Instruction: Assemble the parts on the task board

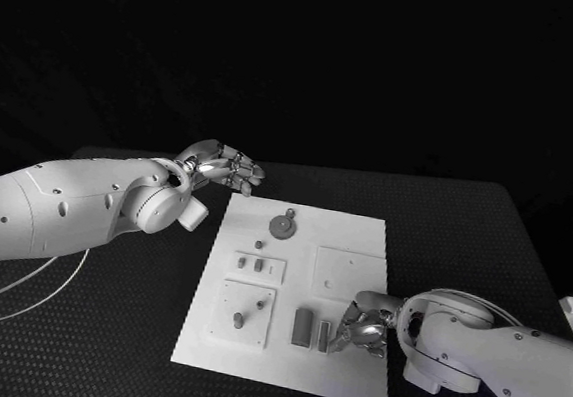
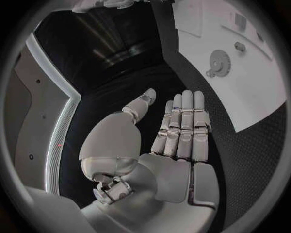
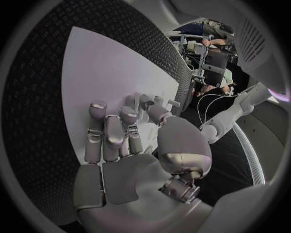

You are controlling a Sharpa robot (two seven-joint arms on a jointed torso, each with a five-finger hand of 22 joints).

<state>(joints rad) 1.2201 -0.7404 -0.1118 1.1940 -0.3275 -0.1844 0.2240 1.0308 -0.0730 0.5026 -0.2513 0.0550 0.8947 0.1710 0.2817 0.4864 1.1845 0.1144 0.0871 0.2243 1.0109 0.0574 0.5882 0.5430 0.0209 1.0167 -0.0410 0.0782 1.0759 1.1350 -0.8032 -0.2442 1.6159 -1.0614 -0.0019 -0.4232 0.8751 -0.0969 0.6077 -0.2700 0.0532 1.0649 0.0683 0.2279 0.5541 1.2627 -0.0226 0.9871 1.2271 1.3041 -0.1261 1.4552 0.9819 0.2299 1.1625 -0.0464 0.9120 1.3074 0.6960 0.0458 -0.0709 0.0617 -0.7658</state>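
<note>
Head view: the task board point(image 1: 353, 239) lies in the middle of the black table point(image 1: 486, 228). A gear-shaped part point(image 1: 285, 225) sits near the board's far edge, smaller parts point(image 1: 259, 266) lie on its left half, and an upright oblong part point(image 1: 303, 327) stands near its near edge. The left hand point(image 1: 222, 167) hovers over the table just beyond the board's far left corner; the left wrist view shows its fingers point(image 2: 182, 126) straight, together, holding nothing. The right hand point(image 1: 362, 329) hovers over the board beside the oblong part, fingers point(image 3: 115, 131) partly curled; whether it grips anything cannot be told.
</note>
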